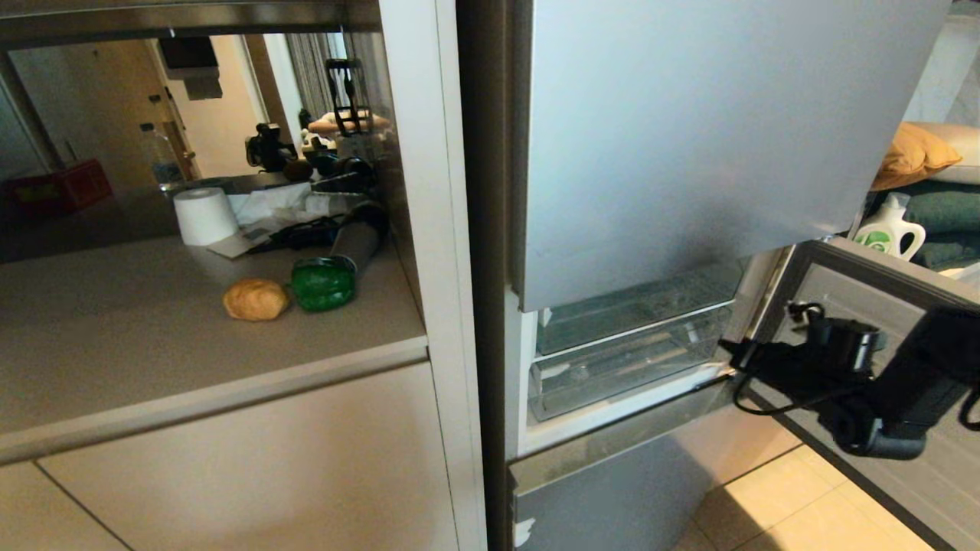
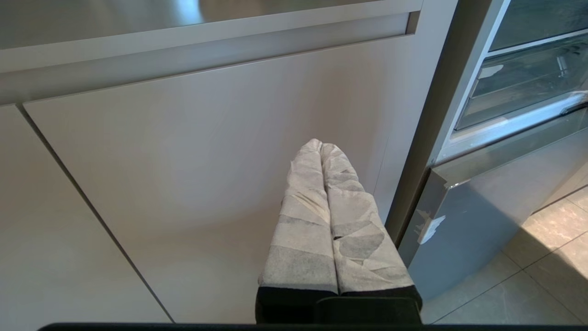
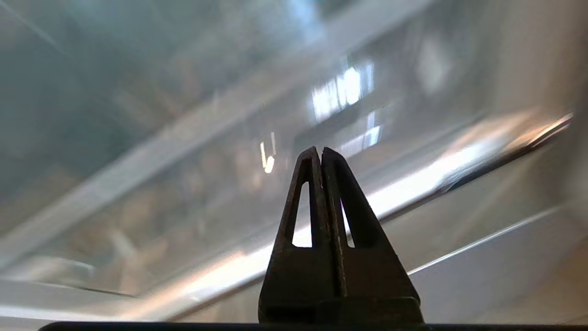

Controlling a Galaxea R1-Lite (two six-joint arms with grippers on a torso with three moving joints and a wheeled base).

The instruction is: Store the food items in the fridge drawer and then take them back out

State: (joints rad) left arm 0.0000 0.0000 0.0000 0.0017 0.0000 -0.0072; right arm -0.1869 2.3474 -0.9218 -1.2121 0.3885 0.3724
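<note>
The potato (image 1: 256,299) and green pepper (image 1: 322,284) sit side by side near the desk's (image 1: 115,344) right edge. The right pincer (image 3: 320,151), pinched closed and empty, points at the fridge drawer's (image 1: 624,360) clear front; the left pincer (image 2: 321,146) is closed too, down by the cabinet.

- Pepper (image 1: 322,284): glossy green skin.
- Potato (image 1: 256,299): matt, rough tan.
- Counter (image 1: 153,337): smooth matt grey.
- Fridge door (image 1: 689,138): brushed silver metal.
- Drawer (image 1: 628,360): clear glass.
- Left claw (image 2: 321,146): wrapped in white paper tape.

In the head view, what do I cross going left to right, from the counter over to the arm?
Paper roll → potato → green pepper → open fridge compartment's glass drawers → right gripper → detergent bottle.
</note>
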